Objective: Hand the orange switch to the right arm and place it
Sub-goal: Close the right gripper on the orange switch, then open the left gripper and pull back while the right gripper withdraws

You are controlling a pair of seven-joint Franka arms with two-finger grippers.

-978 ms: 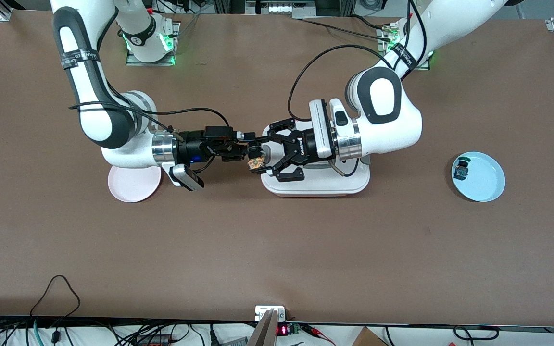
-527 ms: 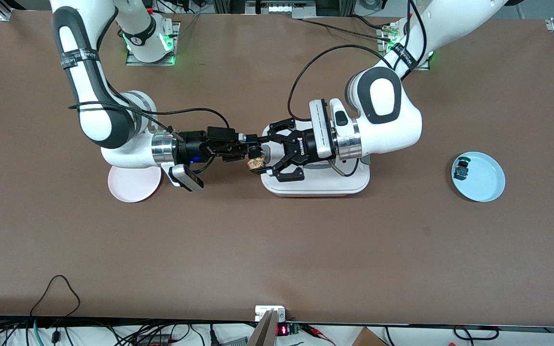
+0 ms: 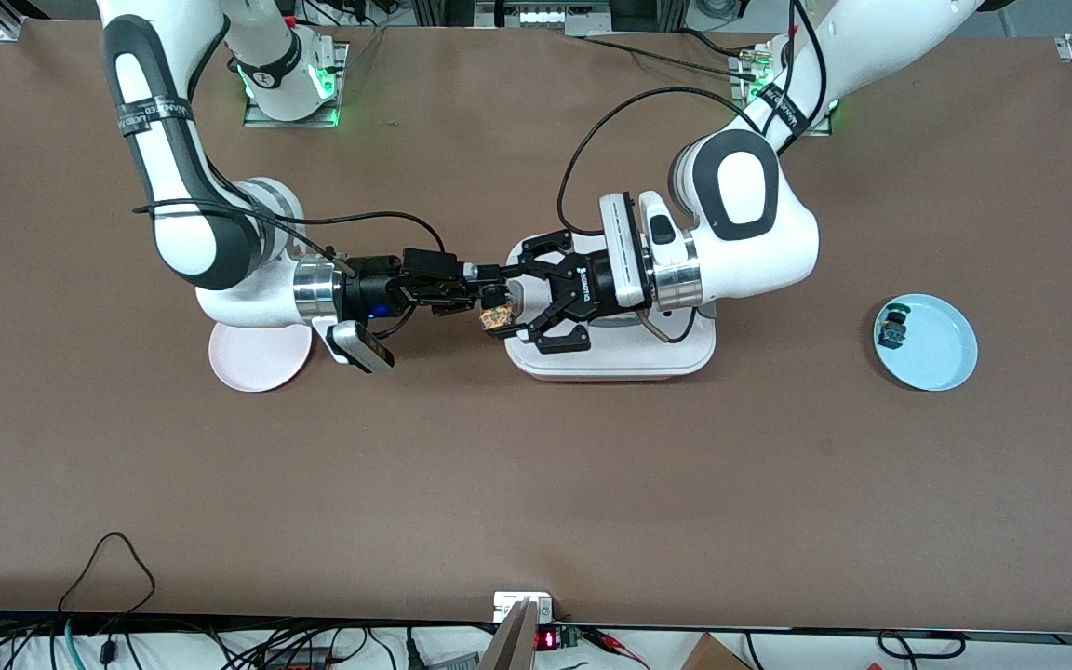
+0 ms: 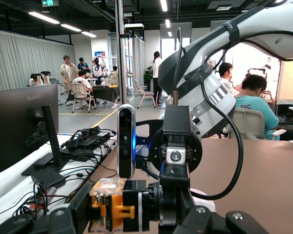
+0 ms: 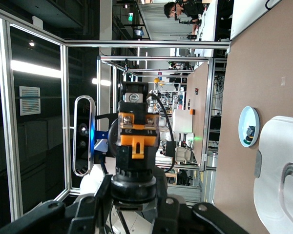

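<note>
The orange switch (image 3: 496, 317) hangs in the air between my two grippers, over the edge of the white tray (image 3: 620, 361) toward the right arm's end. My left gripper (image 3: 504, 305), the wide black claw, is shut on its orange-yellow body; in the left wrist view the switch (image 4: 110, 204) sits between its pads (image 4: 136, 220). My right gripper (image 3: 486, 294), slim and black, comes in from the opposite direction. In the right wrist view its fingers (image 5: 100, 195) close round the black knob below the orange body (image 5: 134, 134).
A pink plate (image 3: 257, 365) lies under the right arm's wrist. A light blue plate (image 3: 941, 349) toward the left arm's end holds a blue-green switch (image 3: 891, 326). Cables and a small box sit at the table edge nearest the front camera.
My right gripper has moved a little toward the switch and its fingers now sit round the knob. The left gripper and the switch have hardly moved.
</note>
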